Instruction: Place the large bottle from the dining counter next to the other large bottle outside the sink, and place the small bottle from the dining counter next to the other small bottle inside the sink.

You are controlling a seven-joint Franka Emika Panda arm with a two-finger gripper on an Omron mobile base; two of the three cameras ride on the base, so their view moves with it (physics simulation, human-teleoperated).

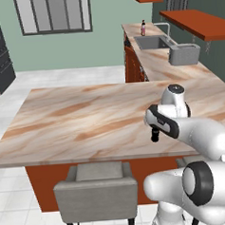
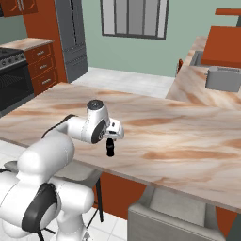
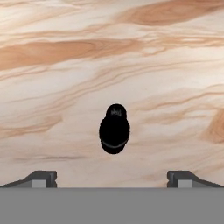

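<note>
Hanging just above the near edge of the dining counter (image 1: 86,116), the gripper (image 3: 112,181) points straight down with its jaws spread wide apart and nothing between them. Directly below, between the two fingertips (image 3: 43,178) in the hand view, stands the small bottle (image 3: 114,129) — short, all black, upright on the marbled slab and seen from the top. In the right base view the same bottle (image 2: 110,147) stands just under the hand, apart from it. A grey padded stool (image 1: 96,189) is tucked against the counter's red-orange base. Farther off, on the worktop along the wall, sits a grey toaster (image 1: 183,54), then the sink (image 1: 151,42) with its curved tap — and beside the basin a dark bottle (image 1: 143,28), too small to make out.
</note>
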